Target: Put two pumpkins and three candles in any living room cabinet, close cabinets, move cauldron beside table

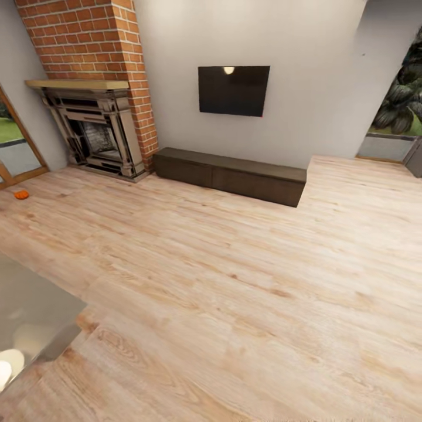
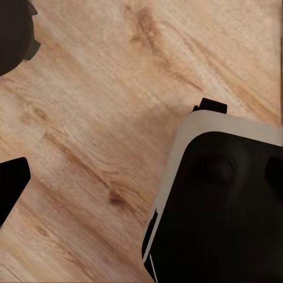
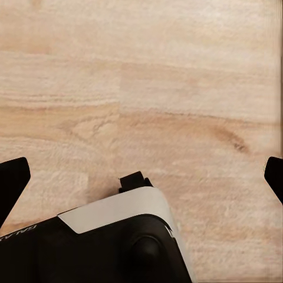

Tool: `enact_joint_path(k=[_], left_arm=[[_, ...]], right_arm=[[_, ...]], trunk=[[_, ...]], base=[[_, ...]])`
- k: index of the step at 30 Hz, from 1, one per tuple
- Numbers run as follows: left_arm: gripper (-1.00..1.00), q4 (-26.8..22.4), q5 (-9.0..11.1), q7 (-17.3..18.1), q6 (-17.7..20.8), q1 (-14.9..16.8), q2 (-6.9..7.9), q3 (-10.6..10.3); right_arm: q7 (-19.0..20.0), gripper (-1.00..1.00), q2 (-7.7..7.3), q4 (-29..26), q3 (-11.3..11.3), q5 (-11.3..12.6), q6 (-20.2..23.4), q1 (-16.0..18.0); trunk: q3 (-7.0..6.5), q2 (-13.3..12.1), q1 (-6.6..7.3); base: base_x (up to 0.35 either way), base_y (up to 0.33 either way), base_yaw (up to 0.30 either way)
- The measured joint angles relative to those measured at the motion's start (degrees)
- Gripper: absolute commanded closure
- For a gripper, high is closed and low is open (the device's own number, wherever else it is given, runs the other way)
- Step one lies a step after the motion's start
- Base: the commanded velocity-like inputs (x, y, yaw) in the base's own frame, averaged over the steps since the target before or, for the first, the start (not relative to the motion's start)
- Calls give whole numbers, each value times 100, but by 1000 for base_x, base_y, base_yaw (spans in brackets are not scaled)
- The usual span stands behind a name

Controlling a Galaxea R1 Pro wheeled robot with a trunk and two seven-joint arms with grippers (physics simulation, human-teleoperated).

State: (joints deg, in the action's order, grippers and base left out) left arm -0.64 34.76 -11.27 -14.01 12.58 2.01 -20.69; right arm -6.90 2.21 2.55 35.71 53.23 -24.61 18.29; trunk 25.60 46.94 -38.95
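One small orange pumpkin (image 1: 21, 194) lies on the wood floor at the far left, near the fireplace. The long low dark-brown cabinet (image 1: 231, 176) stands against the wall under the television, all fronts shut. A corner of the glossy grey coffee table (image 1: 35, 310) shows at the lower left. My right gripper (image 3: 141, 180) hangs over bare floor, open and empty, with its fingertips (image 3: 12, 183) far apart. Over the floor beside my base, my left gripper (image 2: 141, 177) is open too, with one black fingertip (image 2: 12, 183) at the picture's edge. Candles and the other pumpkin are out of view, but the cauldron shows in part at the top left corner of my left wrist view.
A brick fireplace (image 1: 97, 138) fills the far left corner, with a glass door (image 1: 14, 146) beside it. A wall television (image 1: 233, 89) hangs above the cabinet. My black and white base (image 2: 224, 206) sits close under both wrists. Wide wood floor (image 1: 246, 281) lies between me and the cabinet.
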Motion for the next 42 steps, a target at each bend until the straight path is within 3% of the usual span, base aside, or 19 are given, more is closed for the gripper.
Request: enact_joint_path(k=[21,32,42], left_arm=[[-100,0,0,0,0,0,0,0],[-100,-2,1,-2,0,-2,1,-1],[-100,0,0,0,0,0,0,-1]], right_arm=[[3,-100,1,-2,0,1,0,0],[-9,-100,2,0,0,-3,6,1],[-23,-100,-7,-8,-15,8,10,0]], trunk=[[0,0,0],[0,0,0],[0,0,0]], base=[[0,0,-279],[0,0,-55],[0,0,-251]])
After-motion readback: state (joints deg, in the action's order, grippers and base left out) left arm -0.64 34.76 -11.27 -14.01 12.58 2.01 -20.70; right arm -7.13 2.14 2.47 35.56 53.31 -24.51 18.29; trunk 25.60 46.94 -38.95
